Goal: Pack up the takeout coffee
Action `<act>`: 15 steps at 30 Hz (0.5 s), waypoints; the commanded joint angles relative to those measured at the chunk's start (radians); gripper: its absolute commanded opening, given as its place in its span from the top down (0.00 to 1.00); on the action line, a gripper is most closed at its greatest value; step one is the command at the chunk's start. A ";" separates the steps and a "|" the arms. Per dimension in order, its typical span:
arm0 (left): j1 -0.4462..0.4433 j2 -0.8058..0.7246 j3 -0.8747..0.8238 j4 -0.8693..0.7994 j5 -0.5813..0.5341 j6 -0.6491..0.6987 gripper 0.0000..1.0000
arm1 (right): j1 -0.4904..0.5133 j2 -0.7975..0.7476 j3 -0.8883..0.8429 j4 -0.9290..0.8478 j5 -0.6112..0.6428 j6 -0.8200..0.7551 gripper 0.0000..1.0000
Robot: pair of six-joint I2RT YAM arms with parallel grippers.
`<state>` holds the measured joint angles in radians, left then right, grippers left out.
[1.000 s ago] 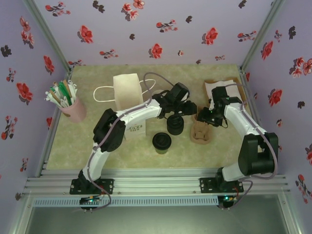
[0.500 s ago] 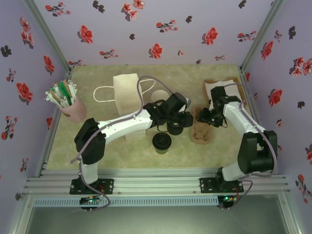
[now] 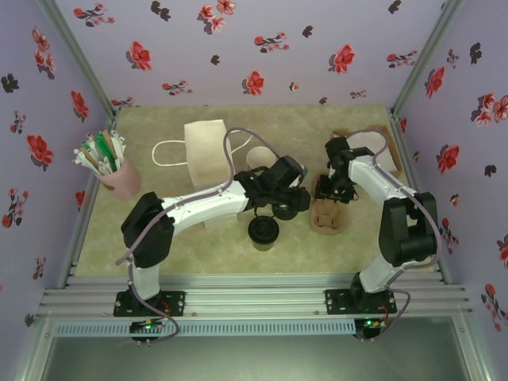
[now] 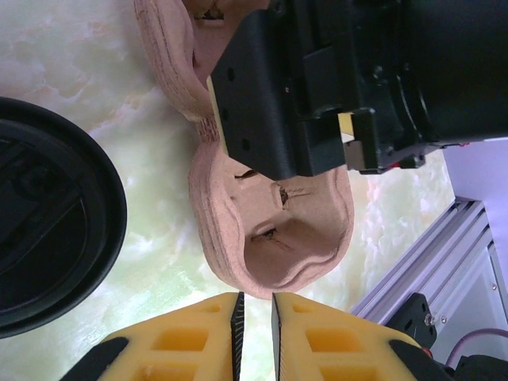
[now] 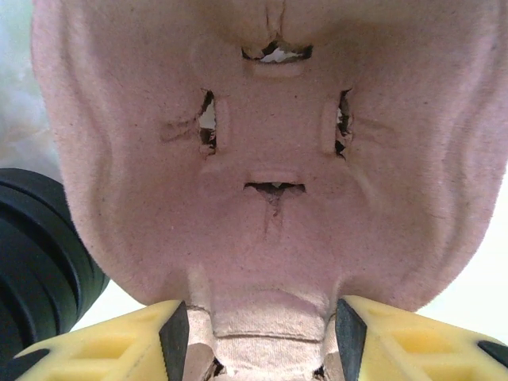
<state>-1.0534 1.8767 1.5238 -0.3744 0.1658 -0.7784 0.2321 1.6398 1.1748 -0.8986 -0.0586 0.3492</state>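
The takeout coffee (image 3: 263,230), a short dark cup with a black lid, stands on the table in front of my left arm. Just behind it is a stack of black lids (image 3: 282,209), whose top lid (image 4: 48,222) is on the left of the left wrist view. My left gripper (image 3: 295,205) (image 4: 254,305) hovers between that stack and the brown pulp cup carrier (image 3: 327,217) (image 4: 274,230). Its jaws stand a narrow gap apart with nothing between them. My right gripper (image 3: 329,193) (image 5: 262,317) is part open over the carrier's (image 5: 270,159) far end ridge.
A white paper bag (image 3: 208,149) with handles lies at the back left. A stack of cream-rimmed cups (image 3: 257,155) stands beside it. A pink cup of stirrers (image 3: 111,171) is at the far left, and napkins (image 3: 367,144) lie at the back right. The metal rail (image 4: 444,262) runs along the near edge.
My left arm moved towards the near edge, and its jaws narrowed. My right gripper stayed at the carrier's far end. The coffee has not moved.
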 commanded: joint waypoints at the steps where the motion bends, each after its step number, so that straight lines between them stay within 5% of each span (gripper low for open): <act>1: -0.019 -0.021 -0.019 0.011 -0.018 0.002 0.80 | 0.011 0.023 0.027 -0.059 0.049 -0.009 0.46; 15: -0.045 0.033 -0.054 0.107 0.036 -0.070 0.78 | -0.062 -0.012 -0.008 -0.064 -0.012 -0.067 0.65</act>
<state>-1.0904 1.8816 1.4845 -0.3069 0.1810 -0.8215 0.2073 1.6428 1.1809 -0.9237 -0.0616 0.3099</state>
